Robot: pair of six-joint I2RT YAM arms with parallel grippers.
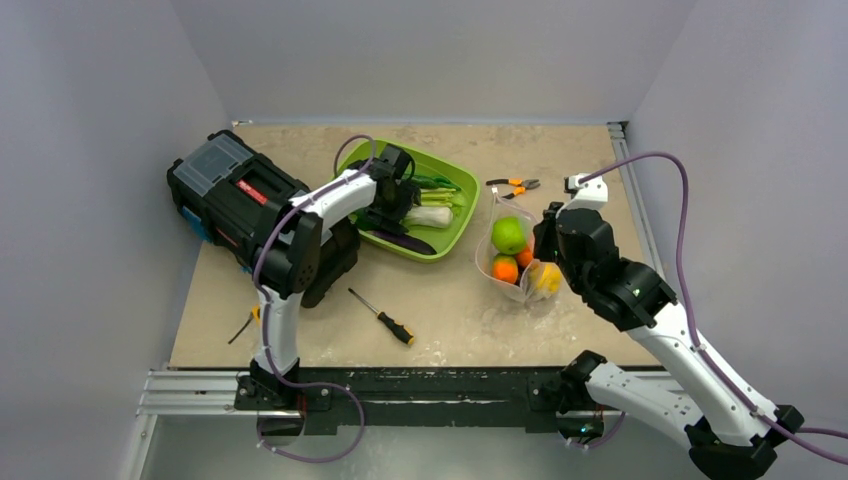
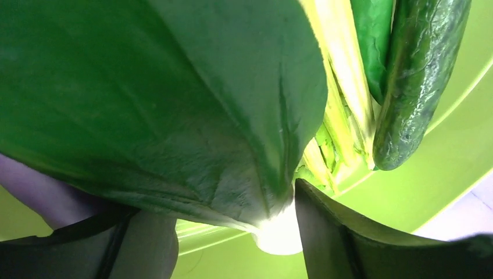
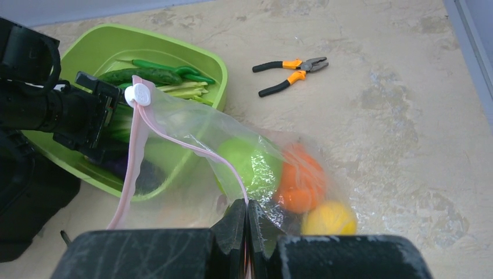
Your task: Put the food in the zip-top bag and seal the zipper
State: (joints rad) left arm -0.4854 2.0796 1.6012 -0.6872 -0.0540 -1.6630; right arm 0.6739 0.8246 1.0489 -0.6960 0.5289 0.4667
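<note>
Pinkish zipper point(image 3: 174, 138) pinched in shut right fingers point(image 3: 247, 214); left fingers point(image 1: 392, 212) wide astride bok choy point(image 2: 174, 87).

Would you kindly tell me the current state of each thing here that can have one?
bag: mouth open, fruit inside
zipper: unsealed
right hand: shut on zipper
left hand: open around bok choy
bok choy: lying in tray
toolbox: shut
pliers: closed

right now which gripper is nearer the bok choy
Left. The left gripper is over the bok choy, jaws either side; the right gripper is away at the bag, jaws shut on its edge.
</note>
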